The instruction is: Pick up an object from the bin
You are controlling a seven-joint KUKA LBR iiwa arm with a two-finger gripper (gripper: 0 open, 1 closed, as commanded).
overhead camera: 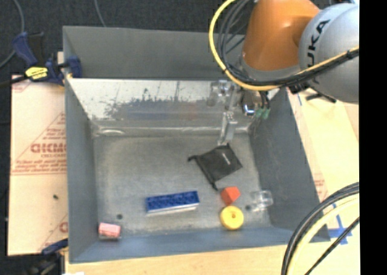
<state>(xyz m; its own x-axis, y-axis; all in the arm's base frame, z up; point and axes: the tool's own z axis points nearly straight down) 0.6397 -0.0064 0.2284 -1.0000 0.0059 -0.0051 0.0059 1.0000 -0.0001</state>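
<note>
My gripper (pixel 227 130) hangs under the orange cover at the back right of the bin. Its lower end comes down just above the far edge of a flat black piece (pixel 217 164), which lies right of the middle of the floor. A small orange-red block (pixel 230 194) sits just in front of the black piece. A yellow ring-shaped thing (pixel 231 217) lies in front of that block. Right of the block lies a small clear cup (pixel 260 200).
A blue studded brick (pixel 172 202) lies at the front middle, and a pink eraser-like block (pixel 109 229) sits in the front left corner. The arm with its cables reaches in over the bin's right rim. The bin's walls slope steeply inward.
</note>
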